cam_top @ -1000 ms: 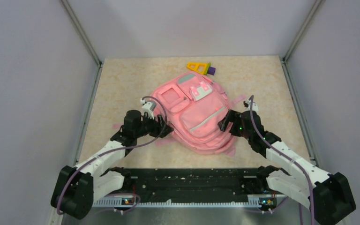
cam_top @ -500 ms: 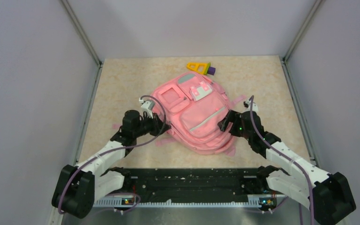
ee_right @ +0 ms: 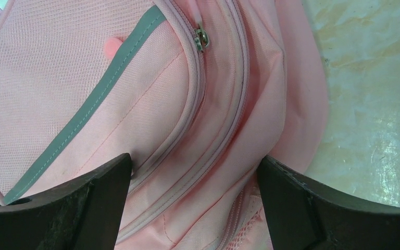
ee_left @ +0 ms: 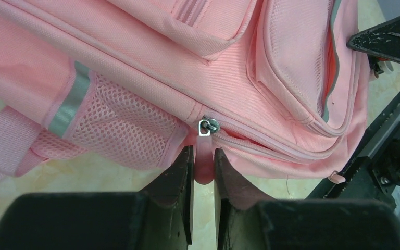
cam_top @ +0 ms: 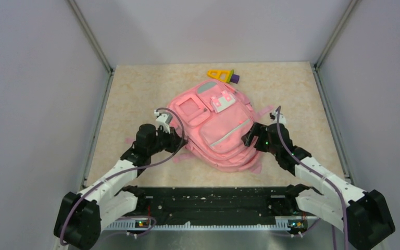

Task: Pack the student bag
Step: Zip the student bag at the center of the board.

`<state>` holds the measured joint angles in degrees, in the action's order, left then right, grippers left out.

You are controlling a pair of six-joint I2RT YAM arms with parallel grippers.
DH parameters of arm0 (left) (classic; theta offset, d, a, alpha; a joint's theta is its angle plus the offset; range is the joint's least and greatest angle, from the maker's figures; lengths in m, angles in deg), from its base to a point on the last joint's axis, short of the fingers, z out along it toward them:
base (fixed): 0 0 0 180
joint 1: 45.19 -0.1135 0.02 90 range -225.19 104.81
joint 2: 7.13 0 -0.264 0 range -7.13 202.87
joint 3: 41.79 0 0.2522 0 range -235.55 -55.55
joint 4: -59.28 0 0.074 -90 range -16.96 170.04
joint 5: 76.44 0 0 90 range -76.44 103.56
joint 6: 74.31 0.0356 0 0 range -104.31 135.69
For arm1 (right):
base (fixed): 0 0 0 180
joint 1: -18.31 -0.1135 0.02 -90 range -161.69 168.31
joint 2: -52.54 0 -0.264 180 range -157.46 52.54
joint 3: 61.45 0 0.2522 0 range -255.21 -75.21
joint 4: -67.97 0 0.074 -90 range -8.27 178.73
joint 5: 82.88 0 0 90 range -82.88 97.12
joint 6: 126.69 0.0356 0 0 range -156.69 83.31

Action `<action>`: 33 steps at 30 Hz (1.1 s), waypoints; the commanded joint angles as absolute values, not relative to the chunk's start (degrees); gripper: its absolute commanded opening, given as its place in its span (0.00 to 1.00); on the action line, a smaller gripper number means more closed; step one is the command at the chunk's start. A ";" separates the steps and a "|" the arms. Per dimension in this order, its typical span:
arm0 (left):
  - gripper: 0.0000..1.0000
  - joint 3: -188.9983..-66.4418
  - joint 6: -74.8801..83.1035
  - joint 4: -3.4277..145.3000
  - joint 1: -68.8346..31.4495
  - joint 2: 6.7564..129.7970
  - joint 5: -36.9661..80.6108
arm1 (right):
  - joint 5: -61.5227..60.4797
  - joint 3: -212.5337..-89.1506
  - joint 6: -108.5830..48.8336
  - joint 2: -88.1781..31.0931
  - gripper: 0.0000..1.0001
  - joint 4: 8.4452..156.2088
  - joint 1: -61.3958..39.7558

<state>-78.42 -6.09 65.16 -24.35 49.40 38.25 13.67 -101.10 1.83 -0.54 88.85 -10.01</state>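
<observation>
The student bag, a large pink backpack with grey strips, lies flat in the middle of the table. My left gripper is at its left side, beside the mesh pocket. It is shut on the pink zipper pull tab, which hangs from the metal slider between the fingers of this gripper. My right gripper is at the bag's right side. Its jaws stand wide open astride the pink fabric and zipper seams. Another slider shows farther up that side.
A yellow and purple toy lies behind the bag near the back wall. Grey walls close in the table on the left, right and back. The black rail with the arm bases runs along the near edge.
The left gripper has closed on the zipper pull tab and its arm has shifted slightly. The right gripper has narrowed only a little and stayed in place.
</observation>
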 commanded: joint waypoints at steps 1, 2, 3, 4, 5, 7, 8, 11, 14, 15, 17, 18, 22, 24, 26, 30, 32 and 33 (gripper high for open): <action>0.00 -81.65 -0.94 72.59 -20.56 45.43 26.74 | 14.47 -100.10 0.23 -2.26 0.86 87.59 -9.64; 0.00 -82.41 0.05 74.48 -18.65 44.87 23.88 | 14.17 -99.90 0.41 -2.51 0.85 87.08 -9.64; 0.00 -83.35 1.11 76.72 -16.29 44.62 18.44 | 13.80 -99.83 0.56 -2.84 0.85 86.73 -9.64; 0.00 -84.22 1.52 78.11 -13.83 44.54 16.19 | 13.66 -99.80 0.53 -3.10 0.85 86.37 -9.64; 0.00 -84.93 2.48 78.98 -11.77 44.67 13.29 | 13.46 -99.74 0.64 -3.33 0.85 85.99 -9.64; 0.00 -86.54 3.37 81.00 -7.83 45.21 8.31 | 12.77 -99.51 0.96 -3.80 0.84 85.18 -9.64; 0.00 -87.22 3.65 82.16 -6.91 45.51 7.04 | 12.55 -99.58 1.03 -4.05 0.84 84.91 -9.64; 0.00 -88.76 3.91 85.04 -4.75 46.24 3.91 | 12.12 -99.54 1.08 -4.39 0.84 84.11 -9.64; 0.00 -89.55 4.22 86.44 -1.67 46.79 3.56 | 11.78 -99.31 1.17 -4.63 0.84 83.51 -9.64; 0.00 -90.13 4.41 87.01 -0.35 47.14 3.93 | 11.75 -99.36 1.07 -4.83 0.84 83.49 -9.64; 0.00 -91.21 4.38 88.11 2.16 48.35 4.33 | 11.85 -99.26 0.87 -5.26 0.84 83.37 -9.64; 0.00 -91.86 4.09 88.77 3.23 49.20 4.60 | 11.94 -99.22 0.81 -5.40 0.84 83.03 -9.64; 0.00 -93.29 2.05 89.06 7.35 53.08 4.49 | 10.61 -98.17 1.16 -6.30 0.82 80.28 -9.64; 0.00 -93.65 0.80 88.36 9.03 54.67 4.11 | 9.73 -97.50 1.59 -6.88 0.82 78.90 -9.64; 0.00 -93.98 -0.22 87.28 10.88 56.31 3.67 | 9.37 -96.56 2.16 -7.41 0.80 77.25 -9.64; 0.00 -96.89 -2.29 86.93 15.79 61.17 2.25 | 8.40 -95.01 3.46 -8.63 0.75 74.64 -9.64; 0.00 -98.62 -3.14 86.58 18.37 63.87 2.13 | 8.14 -94.53 3.81 -9.38 0.75 73.46 -9.72; 0.00 -99.67 -3.13 86.42 19.60 65.14 2.59 | 7.97 -94.48 3.80 -9.72 0.75 73.17 -9.73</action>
<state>-95.08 -0.30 88.24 14.97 61.25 0.59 10.89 -96.46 2.84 -6.99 74.57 -9.57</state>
